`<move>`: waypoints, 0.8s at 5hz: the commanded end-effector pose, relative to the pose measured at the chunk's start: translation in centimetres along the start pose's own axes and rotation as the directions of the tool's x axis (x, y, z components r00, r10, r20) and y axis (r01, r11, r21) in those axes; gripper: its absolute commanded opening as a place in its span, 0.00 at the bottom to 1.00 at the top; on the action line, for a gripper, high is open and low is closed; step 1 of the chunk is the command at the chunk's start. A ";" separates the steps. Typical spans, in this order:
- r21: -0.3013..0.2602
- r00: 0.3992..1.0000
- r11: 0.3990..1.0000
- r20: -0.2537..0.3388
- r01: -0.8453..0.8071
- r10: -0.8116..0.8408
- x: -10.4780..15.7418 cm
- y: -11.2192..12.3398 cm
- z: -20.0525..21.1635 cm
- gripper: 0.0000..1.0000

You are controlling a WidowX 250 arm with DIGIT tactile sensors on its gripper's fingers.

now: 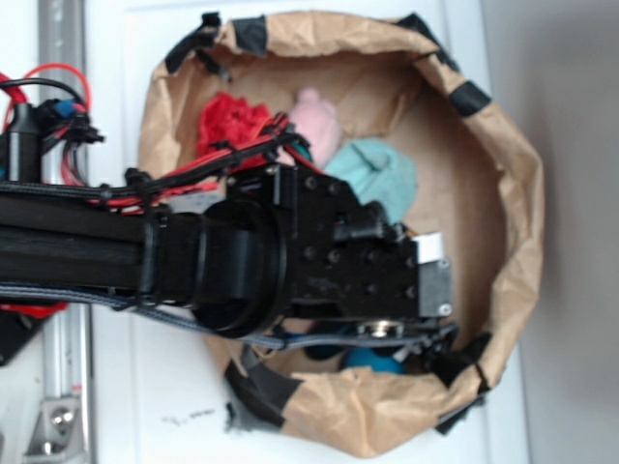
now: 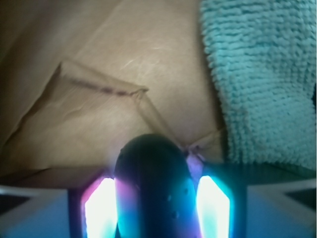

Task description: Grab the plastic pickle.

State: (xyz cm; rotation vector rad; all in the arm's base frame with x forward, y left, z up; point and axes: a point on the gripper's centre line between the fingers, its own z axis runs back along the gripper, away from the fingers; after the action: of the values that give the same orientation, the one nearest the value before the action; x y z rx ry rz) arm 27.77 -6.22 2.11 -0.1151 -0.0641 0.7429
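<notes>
Plastic pickle (image 2: 154,186) is sitting right between the two glowing fingers (image 2: 101,208) of the claw (image 2: 156,208) in the wrist view, its dark rounded end poking forward past the fingertips. Both fingers are lying close against its sides, left and right, so the claw is looking closed on it, narrowed to the pickle's width. Contact on either side cannot be confirmed through the glare.

Ahead of the claw, creased brown paper is showing: the floor of the paper bag (image 1: 513,193). A light teal knit cloth (image 2: 262,79) is lying ahead and to the right of the claw, near the right finger but apart from the pickle.

In the exterior view the black arm is reaching across from the left, down into the open bag, and is hiding the pickle. Beyond the arm, a red cloth (image 1: 230,121) and a pink plush toy (image 1: 315,121) are resting against the bag's far wall. Something teal-blue (image 1: 372,361) is peeking from under the arm. The bag is standing on a white worktop (image 1: 164,406).
</notes>
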 end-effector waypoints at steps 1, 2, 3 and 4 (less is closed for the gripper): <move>-0.077 0.955 0.964 0.175 0.255 -0.239 2.9 2.6 7.3 0.00; 0.062 0.912 0.925 0.155 0.375 -0.380 3.6 2.8 10.8 0.00; 0.135 0.878 0.898 0.190 0.419 -0.439 3.2 1.8 11.4 0.00; 0.197 0.885 0.897 0.179 0.397 -0.431 3.3 1.5 10.4 0.00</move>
State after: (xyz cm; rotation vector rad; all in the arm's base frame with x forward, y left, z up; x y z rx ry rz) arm 27.74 -2.21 10.93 0.1451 -0.1812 0.3262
